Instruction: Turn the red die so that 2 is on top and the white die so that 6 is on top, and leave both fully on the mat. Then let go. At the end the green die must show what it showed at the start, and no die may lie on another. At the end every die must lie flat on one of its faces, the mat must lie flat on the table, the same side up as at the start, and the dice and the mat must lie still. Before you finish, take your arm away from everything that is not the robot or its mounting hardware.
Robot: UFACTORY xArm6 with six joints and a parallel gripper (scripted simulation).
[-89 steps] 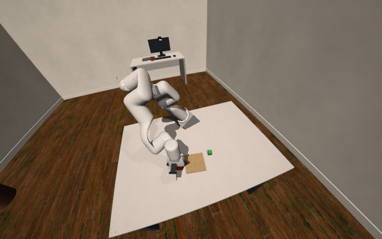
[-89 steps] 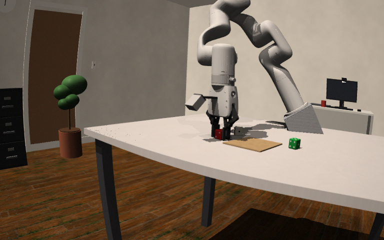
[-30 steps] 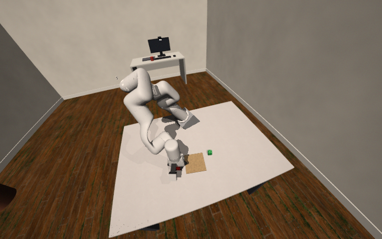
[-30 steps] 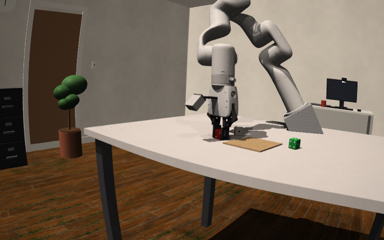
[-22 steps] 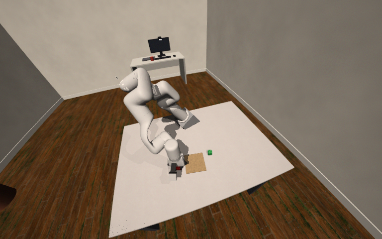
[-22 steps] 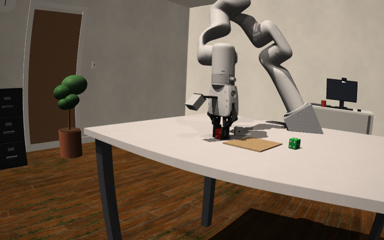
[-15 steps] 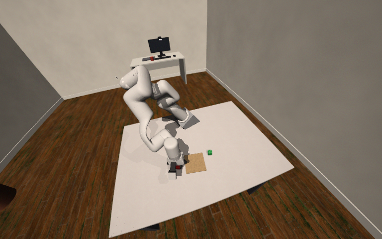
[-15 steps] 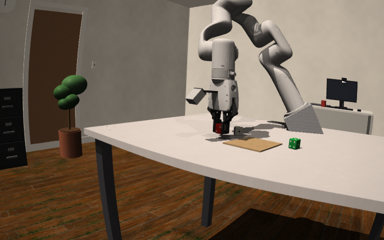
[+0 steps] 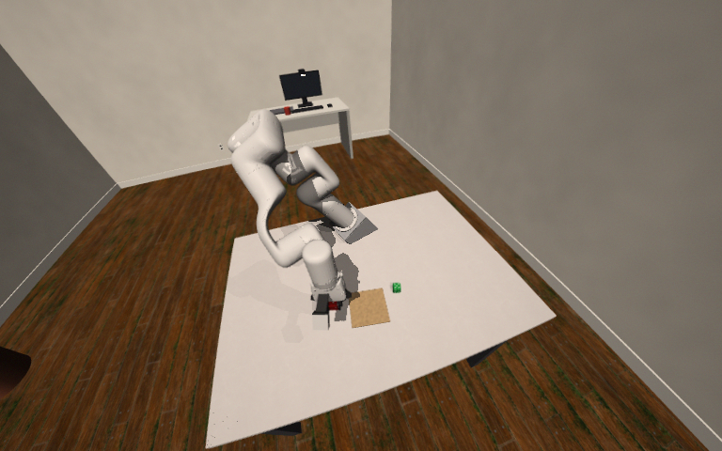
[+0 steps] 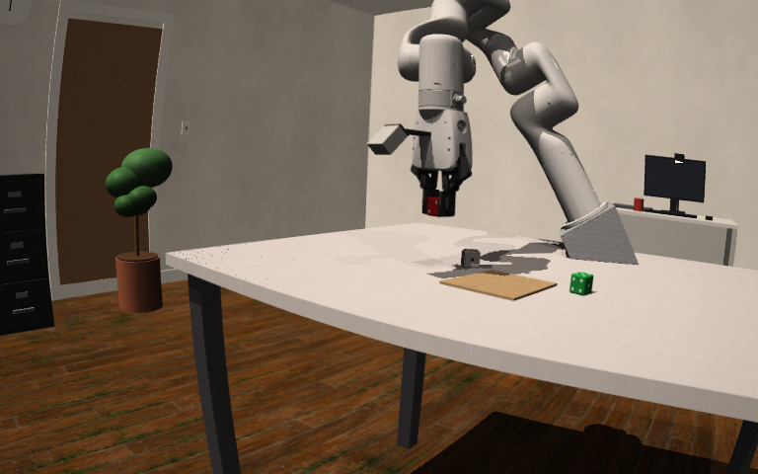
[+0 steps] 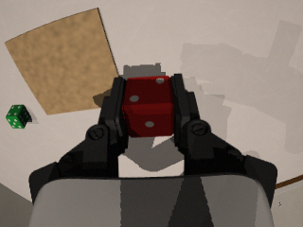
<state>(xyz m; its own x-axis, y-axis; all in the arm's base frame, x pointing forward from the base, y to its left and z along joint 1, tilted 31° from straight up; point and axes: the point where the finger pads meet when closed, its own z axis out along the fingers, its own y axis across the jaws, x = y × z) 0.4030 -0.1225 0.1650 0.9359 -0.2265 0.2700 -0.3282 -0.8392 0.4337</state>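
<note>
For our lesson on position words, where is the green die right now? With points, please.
In the exterior view, the green die [image 9: 396,287] [image 10: 581,282] [image 11: 17,116] sits on the white table [image 9: 452,255] [image 10: 335,301] [image 11: 246,14], just right of the tan mat [image 9: 369,308] [image 10: 497,284] [image 11: 63,61], not touching it.

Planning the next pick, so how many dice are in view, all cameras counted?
3: a red die between the gripper's fingers, a dark-looking die and a green die on the table.
</note>
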